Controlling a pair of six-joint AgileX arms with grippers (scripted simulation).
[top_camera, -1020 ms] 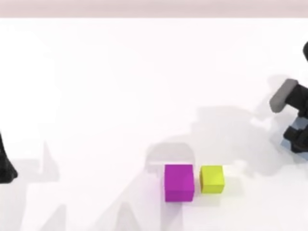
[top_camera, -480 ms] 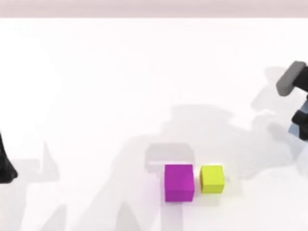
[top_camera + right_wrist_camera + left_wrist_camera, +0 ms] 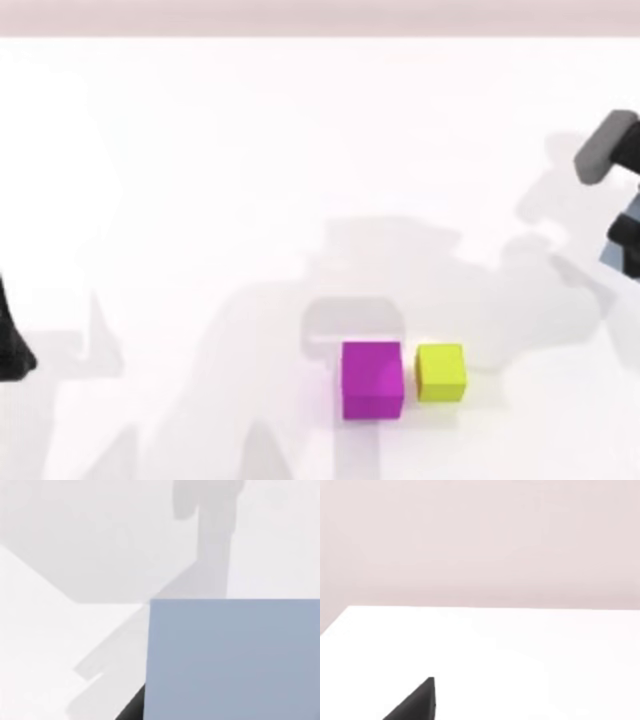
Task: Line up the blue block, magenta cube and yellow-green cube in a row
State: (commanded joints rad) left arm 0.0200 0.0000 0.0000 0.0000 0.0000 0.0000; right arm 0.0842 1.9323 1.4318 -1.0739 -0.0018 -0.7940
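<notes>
Holding the blue block (image 3: pixel 232 657) off the worktop (image 3: pixel 250 180), the right hand (image 3: pixel 622 245) is hanging at the frame's right edge.
Magenta cube (image 3: pixel 372 379) and yellow-green cube (image 3: pixel 440 372) are sitting just beside each other lower centre, open worktop lying all around; the left arm (image 3: pixel 12 340) is parked at the left edge, its hand's state untellable.

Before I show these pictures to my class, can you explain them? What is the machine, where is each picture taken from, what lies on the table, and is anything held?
It is a simulated pair of robot arms at a white table. One picture looks down from above; the other two come from cameras on each arm's wrist.

On the table, near the front, a magenta cube and a smaller yellow-green cube sit side by side with a narrow gap between them.

The right gripper, at the table's right edge, carries the blue block, which fills much of its wrist picture and shows as a blue sliver from above.

The left arm is parked at the left edge; its wrist camera sees only bare table, a pale wall behind it and a dark tip.
</notes>
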